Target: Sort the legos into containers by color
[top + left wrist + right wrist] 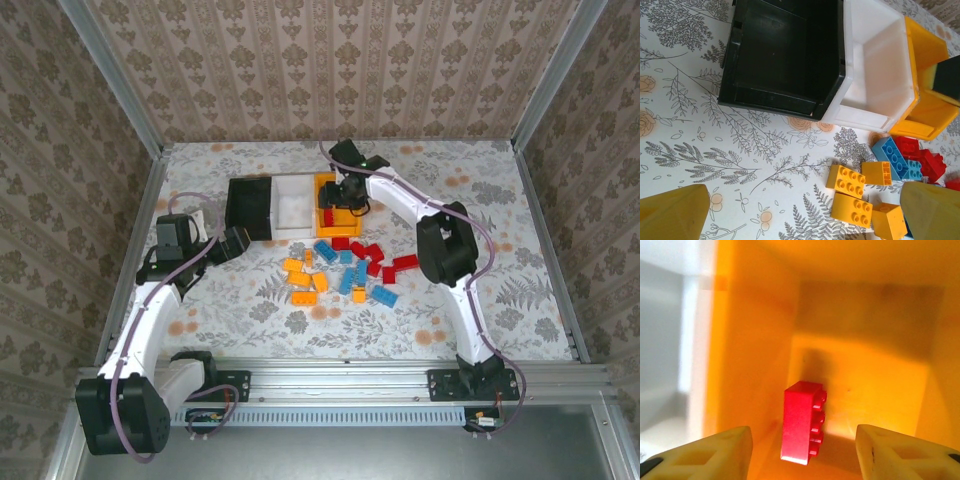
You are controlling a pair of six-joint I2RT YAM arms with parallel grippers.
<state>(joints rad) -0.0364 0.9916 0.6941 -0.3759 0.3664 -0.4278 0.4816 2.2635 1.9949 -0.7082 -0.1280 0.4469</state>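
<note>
The big flowery surface [480, 290] holds everything. The left arm [150, 320] reaches up from 7 o'clock, and the right arm [455, 250] bends in from 5 o'clock toward the top. Three bins stand in a row, touching side by side, at 12 o'clock from the middle of the surface. The black bin [250, 205] is at the 9 o'clock end of the row, the white bin [293, 205] is in the middle, and the orange-yellow bin [322, 185] is at the 3 o'clock end. The right tool [802, 440] hangs right over the orange-yellow bin and points down into it. Its two fingers [715, 452] are spread wide apart and hold nothing. The left tool [804, 192] sits well above the surface, just at 7 o'clock from the black bin. Its fingers are wide apart too, and they hold nothing. The legos [345, 268] lie in a loose pile in the middle of the surface, at 6 o'clock from the bins. In the pile, the orange bricks [300, 275] are on the 9 o'clock side, nearest the left tool. The blue bricks [352, 275] are in the middle, and the red bricks [380, 258] are on the 3 o'clock side. One red brick [802, 427] is down inside the orange-yellow bin, close to the wall at 9 o'clock in the right wrist view. It shows between the fingers of the right tool, but they do not touch it.
</note>
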